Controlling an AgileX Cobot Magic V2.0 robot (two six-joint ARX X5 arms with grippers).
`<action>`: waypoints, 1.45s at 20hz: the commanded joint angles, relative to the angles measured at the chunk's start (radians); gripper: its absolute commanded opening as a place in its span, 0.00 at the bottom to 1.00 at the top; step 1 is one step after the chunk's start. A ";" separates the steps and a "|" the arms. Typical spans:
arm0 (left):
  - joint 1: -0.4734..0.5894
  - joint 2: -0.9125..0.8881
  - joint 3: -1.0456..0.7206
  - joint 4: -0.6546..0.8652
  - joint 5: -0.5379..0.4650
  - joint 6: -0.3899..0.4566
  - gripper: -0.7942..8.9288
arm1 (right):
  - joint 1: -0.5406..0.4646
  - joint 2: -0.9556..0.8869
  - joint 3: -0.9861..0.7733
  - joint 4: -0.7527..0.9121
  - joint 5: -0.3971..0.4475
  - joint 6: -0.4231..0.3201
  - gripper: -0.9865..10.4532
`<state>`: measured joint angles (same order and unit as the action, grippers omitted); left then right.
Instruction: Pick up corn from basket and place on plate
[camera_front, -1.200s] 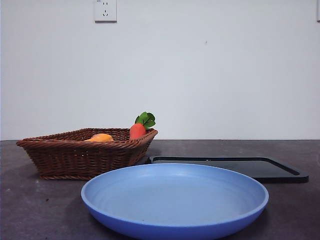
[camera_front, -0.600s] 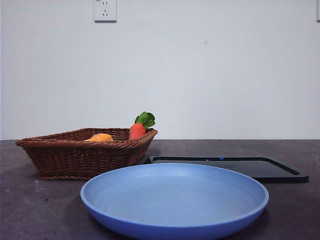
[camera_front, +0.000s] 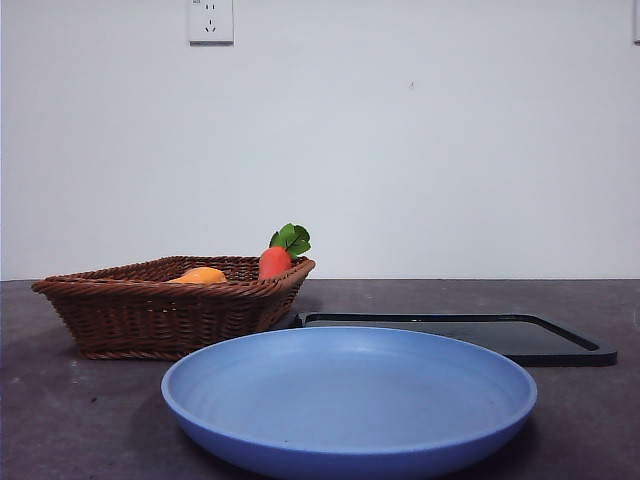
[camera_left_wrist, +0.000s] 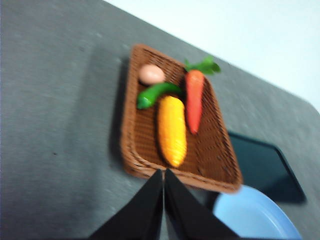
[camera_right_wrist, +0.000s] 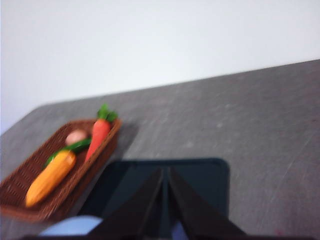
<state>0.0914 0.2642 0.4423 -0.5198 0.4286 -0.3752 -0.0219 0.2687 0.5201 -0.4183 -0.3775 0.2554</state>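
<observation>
Front view shows the smooth blue plate (camera_front: 349, 400) on the desk, with the woven wicker basket (camera_front: 140, 315) at its ten o'clock. Inside lies the ribbed yellow corn (camera_left_wrist: 171, 130), beside the carrot (camera_left_wrist: 194, 99). Left gripper (camera_left_wrist: 163, 172) and right gripper (camera_right_wrist: 165, 171) hover with jaws pressed together; the left should open wide and straddle the cob mid-length.

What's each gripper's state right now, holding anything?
Left gripper: shut, empty, above the table near the basket with the corn.
Right gripper: shut, empty, over the black tray.
</observation>
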 joint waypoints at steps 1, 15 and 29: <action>0.002 0.064 0.085 -0.045 0.058 0.101 0.09 | 0.019 0.086 0.102 -0.114 -0.044 -0.119 0.09; -0.078 0.231 0.303 -0.381 0.199 0.333 0.09 | 0.190 0.325 0.339 -0.558 -0.094 -0.315 0.09; -0.084 0.232 0.303 -0.381 0.200 0.314 0.50 | 0.227 0.484 0.339 -0.501 -0.099 -0.239 0.36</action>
<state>0.0090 0.4900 0.7284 -0.9092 0.6247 -0.0631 0.2028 0.7471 0.8433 -0.9257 -0.4725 -0.0021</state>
